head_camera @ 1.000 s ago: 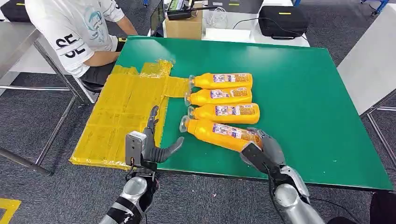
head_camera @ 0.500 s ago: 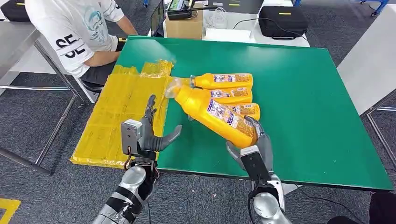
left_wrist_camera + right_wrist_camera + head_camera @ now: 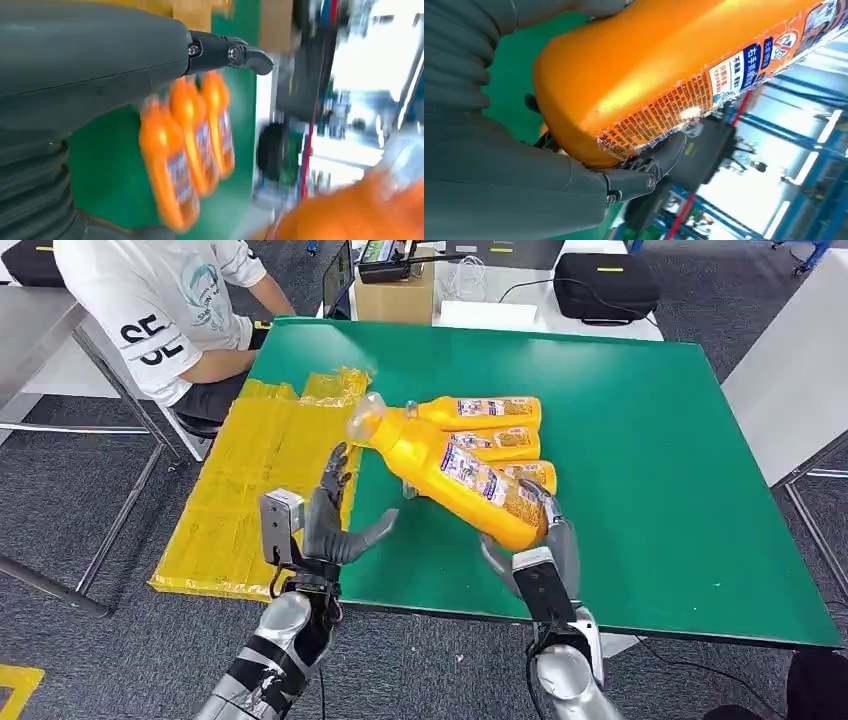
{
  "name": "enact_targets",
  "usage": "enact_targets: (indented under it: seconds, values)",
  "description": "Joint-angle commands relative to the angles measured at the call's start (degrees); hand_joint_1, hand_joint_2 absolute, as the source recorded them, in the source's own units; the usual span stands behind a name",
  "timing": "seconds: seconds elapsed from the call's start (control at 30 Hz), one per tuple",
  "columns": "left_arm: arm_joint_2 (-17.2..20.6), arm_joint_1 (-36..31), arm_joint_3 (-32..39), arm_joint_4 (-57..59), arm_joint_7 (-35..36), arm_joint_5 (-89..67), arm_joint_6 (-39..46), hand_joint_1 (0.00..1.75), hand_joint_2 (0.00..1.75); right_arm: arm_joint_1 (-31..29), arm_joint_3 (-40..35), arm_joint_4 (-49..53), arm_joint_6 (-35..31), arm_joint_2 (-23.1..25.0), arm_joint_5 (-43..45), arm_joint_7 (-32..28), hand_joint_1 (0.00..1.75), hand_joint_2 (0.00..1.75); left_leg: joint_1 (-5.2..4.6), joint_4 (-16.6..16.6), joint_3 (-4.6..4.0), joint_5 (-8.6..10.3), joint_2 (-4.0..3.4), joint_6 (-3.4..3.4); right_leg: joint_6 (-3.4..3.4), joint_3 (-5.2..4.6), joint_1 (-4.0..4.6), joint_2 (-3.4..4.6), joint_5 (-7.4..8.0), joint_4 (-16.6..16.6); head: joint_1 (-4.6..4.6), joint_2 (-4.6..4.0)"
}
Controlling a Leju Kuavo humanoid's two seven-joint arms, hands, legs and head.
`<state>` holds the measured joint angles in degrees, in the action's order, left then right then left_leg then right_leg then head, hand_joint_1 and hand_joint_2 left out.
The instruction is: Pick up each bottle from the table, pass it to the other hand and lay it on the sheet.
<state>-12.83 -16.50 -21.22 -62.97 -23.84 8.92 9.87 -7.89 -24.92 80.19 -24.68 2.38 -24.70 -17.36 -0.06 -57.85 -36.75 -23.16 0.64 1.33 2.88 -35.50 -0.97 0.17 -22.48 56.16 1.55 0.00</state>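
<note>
The big orange plastic bottle with a clear cap (image 3: pixel 452 472) is being held up in the air above the green desk (image 3: pixel 640 460). The right hand (image 3: pixel 540 545) is gripping its bottom end, with the fingers (image 3: pixel 654 155) wrapping around it and clamping on it. The bottle is tilting, with its clear cap pointing up and toward the robot's left side. Its label is showing blue and white writing.

Three more orange plastic bottles are lying on the desk behind the lifted one: the far bottle (image 3: pixel 478 412), the middle bottle (image 3: pixel 500 441) and the near bottle (image 3: pixel 530 474). They are lying side by side in a row, and the lifted bottle is partly covering the middle and near ones.

The left hand (image 3: pixel 330 520) is hanging in the air near the front edge of the desk, holding nothing. Its fingers (image 3: pixel 334 468) are spreading apart, and its thumb is pointing toward the lifted bottle. It is close to the bottle but not touching it.

The crinkly yellow plastic sheet (image 3: pixel 260 480) is lying flat on the left part of the desk and is reaching the desk's edge.

A person in a white shirt (image 3: pixel 170 300) is sitting at the far left corner of the desk. A brown cardboard box (image 3: pixel 395 295) and a black bag (image 3: pixel 605 285) are sitting on a white table behind the desk
</note>
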Motion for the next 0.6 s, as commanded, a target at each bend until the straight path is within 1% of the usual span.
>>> enact_targets:
  seconds: [0.03, 0.07, 0.1, 0.13, 0.2, 0.27, 0.3, 0.33, 0.37, 0.43, 0.47, 0.5, 0.6]
  values:
    - [3.5, -4.5, -7.4, 0.3, 6.1, 12.4, -12.3, 0.0, 1.75, -10.5, -6.0, -16.9, -1.6, 0.7, 0.3, -5.2, 1.75, 1.75, 0.05, 0.0, 0.37, -0.13, -0.25, -0.09, -0.13, 0.31, 0.07, 0.18, -0.06, 0.0, 0.0, 0.0]
    - [3.4, -4.5, -7.5, 0.2, 7.0, 14.1, -13.5, 0.0, 1.75, -10.9, -6.3, -17.6, -2.0, 0.8, -0.2, -5.5, 1.75, 1.75, 0.03, 0.0, 0.26, -0.08, -0.19, -0.07, -0.1, 0.2, 0.04, 0.14, -0.02, 0.0, -0.02, 0.0]
    - [3.5, -4.9, -8.1, 0.2, 7.7, 15.4, -14.3, 0.0, 1.75, -11.5, -7.0, -18.7, -2.4, 0.8, -1.0, -5.8, 1.75, 1.75, 0.05, 0.0, 0.45, -0.16, -0.21, -0.1, -0.16, 0.39, 0.07, 0.14, -0.11, 0.0, -0.02, 0.0]
    - [3.5, -5.1, -8.4, 0.1, 8.1, 16.7, -15.2, 0.0, 1.75, -12.0, -7.6, -19.4, -2.7, 0.9, -1.5, -6.0, 1.75, 1.75, 0.02, 0.0, 0.28, -0.09, -0.17, -0.07, -0.1, 0.23, 0.04, 0.14, -0.05, 0.0, 0.02, 0.0]
    - [3.5, -5.6, -8.9, -0.1, 8.2, 16.9, -15.3, 0.0, 1.75, -12.6, -8.7, -20.9, -2.8, 1.2, -2.5, -6.0, 1.75, 1.75, 0.05, 0.0, 0.52, -0.21, -0.24, -0.11, -0.16, 0.46, 0.08, 0.17, -0.14, 0.0, 0.0, 0.0]
    - [3.7, -5.8, -9.5, -0.4, 8.5, 17.6, -16.0, 0.0, 1.75, -13.1, -9.5, -22.2, -3.6, 1.4, -3.5, -6.1, 1.75, 1.75, 0.05, 0.0, 0.53, -0.21, -0.19, -0.11, -0.16, 0.49, 0.08, 0.12, -0.16, 0.0, 0.0, 0.0]
    - [3.7, -5.9, -9.5, -0.5, 8.5, 17.6, -15.9, 0.0, 1.75, -13.2, -9.6, -22.4, -3.9, 1.4, -3.7, -6.1, 1.75, 1.75, 0.06, 0.0, 0.6, -0.25, -0.24, -0.12, -0.18, 0.55, 0.09, 0.16, -0.18, 0.0, 0.02, 0.0]
    - [3.8, -5.9, -9.5, -0.7, 8.5, 17.7, -15.9, 0.0, 1.75, -13.1, -9.5, -22.4, -3.9, 1.5, -3.4, -6.2, 1.75, 1.75, 0.04, 0.0, 0.32, -0.12, -0.16, -0.07, -0.1, 0.28, 0.06, 0.11, -0.08, 0.0, 0.02, -0.02]
    - [3.8, -5.9, -9.5, -0.7, 8.5, 17.7, -15.9, 0.0, 1.75, -13.1, -9.5, -22.4, -3.9, 1.5, -3.4, -6.2, 1.75, 1.75, 0.05, 0.0, 0.53, -0.21, -0.15, -0.1, -0.15, 0.49, 0.08, 0.08, -0.18, 0.0, -0.02, 0.0]
    - [4.0, -5.6, -9.4, -1.0, 8.5, 17.8, -15.6, 0.0, 1.75, -13.1, -10.0, -22.2, -3.3, 1.4, -3.3, -6.1, 1.75, 1.75, 0.05, 0.0, 0.45, -0.18, -0.17, -0.09, -0.13, 0.4, 0.07, 0.12, -0.14, 0.0, 0.0, 0.0]
    - [4.0, -5.5, -9.3, -0.9, 8.6, 17.9, -15.4, 0.0, 1.75, -13.1, -10.2, -22.4, -3.0, 1.3, -3.3, -5.9, 1.75, 1.75, 0.07, 0.0, 0.54, -0.23, -0.2, -0.1, -0.15, 0.5, 0.09, 0.14, -0.17, 0.0, 0.0, 0.0]
    - [3.8, -5.3, -9.0, -1.0, 8.5, 18.1, -15.0, 0.0, 1.75, -13.1, -10.7, -22.5, -3.0, 1.4, -3.9, -5.7, 1.75, 1.75, 0.04, 0.0, 0.32, -0.11, -0.13, -0.07, -0.1, 0.29, 0.05, 0.08, -0.09, 0.0, 0.0, -0.02]
    - [3.3, -4.8, -8.2, -1.5, 8.6, 18.7, -13.3, 0.0, 1.75, -13.2, -12.8, -24.3, -1.8, 1.8, -5.4, -4.3, 1.75, 1.75, 0.07, 0.0, 0.45, -0.19, -0.17, -0.1, -0.15, 0.4, 0.08, 0.12, -0.15, 0.0, 0.0, 0.0]
